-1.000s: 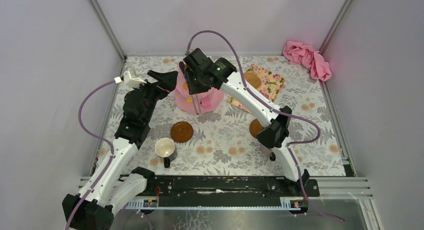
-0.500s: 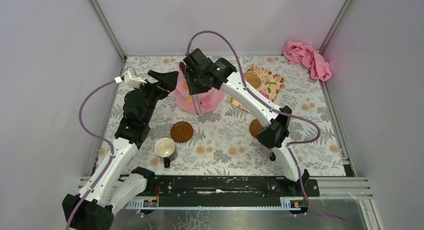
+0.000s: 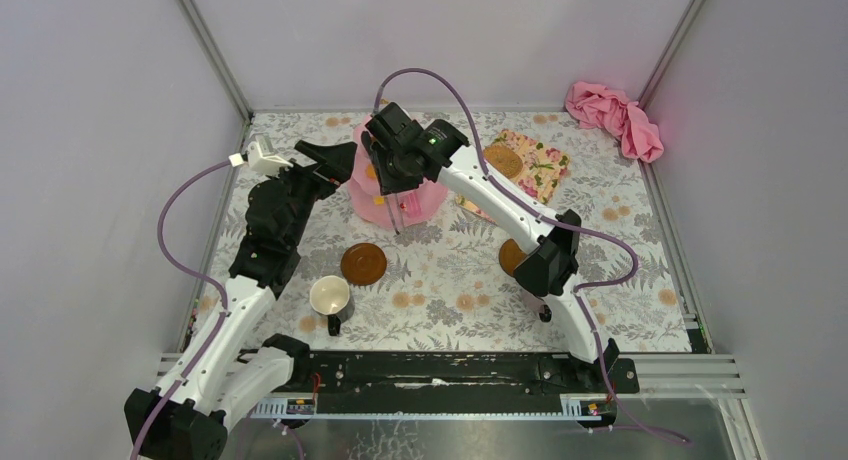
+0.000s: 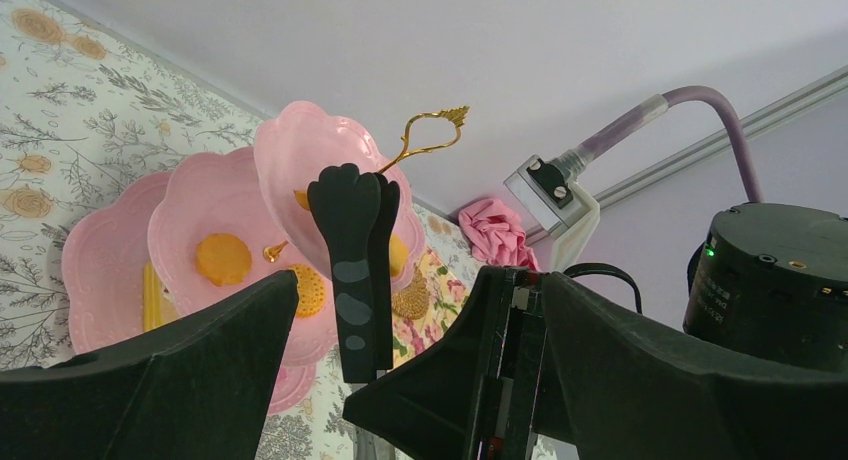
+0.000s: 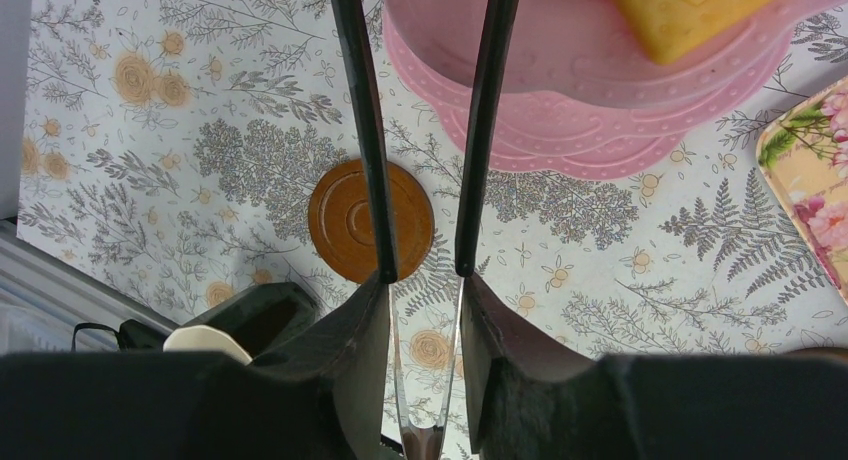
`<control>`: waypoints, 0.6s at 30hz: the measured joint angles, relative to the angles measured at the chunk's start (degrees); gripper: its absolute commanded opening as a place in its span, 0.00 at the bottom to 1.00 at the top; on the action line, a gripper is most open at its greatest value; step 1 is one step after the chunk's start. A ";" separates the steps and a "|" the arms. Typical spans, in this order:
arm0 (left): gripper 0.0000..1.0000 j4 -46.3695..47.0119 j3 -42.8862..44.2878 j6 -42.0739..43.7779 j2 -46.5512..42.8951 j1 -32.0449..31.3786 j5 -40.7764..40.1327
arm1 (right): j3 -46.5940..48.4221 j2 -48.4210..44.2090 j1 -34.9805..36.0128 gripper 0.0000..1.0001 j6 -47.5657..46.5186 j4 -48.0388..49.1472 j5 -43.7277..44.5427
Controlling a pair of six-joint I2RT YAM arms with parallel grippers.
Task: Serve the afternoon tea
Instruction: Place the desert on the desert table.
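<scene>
The pink three-tier cake stand point(image 3: 430, 196) stands mid-table with orange and yellow biscuits point(image 4: 222, 258) on its tiers; a yellow one point(image 5: 690, 10) lies on a plate edge. My right gripper point(image 3: 393, 183) hangs over the stand's front, shut on slim black tongs point(image 5: 370, 130) whose arms stand slightly apart, empty, above a brown saucer point(image 5: 345, 220). My left gripper point(image 3: 335, 158) is open beside the stand's left side, holding nothing. The white mug point(image 3: 329, 296) stands near the front. A second saucer point(image 3: 511, 255) is partly behind the right arm. The purple mug is out of view.
A floral tray point(image 3: 545, 170) with a round biscuit point(image 3: 505, 161) lies right of the stand. A pink cloth point(image 3: 615, 115) is bunched in the back right corner. Grey walls and metal rails close in the flowered table.
My right wrist has shifted slightly left over the stand with the tongs, whose arms have spread a little. The left arm has not moved.
</scene>
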 measured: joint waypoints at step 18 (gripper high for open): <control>1.00 0.37 -0.22 -0.31 -0.09 0.02 0.04 | -0.15 -0.02 -0.04 0.37 0.17 0.68 0.02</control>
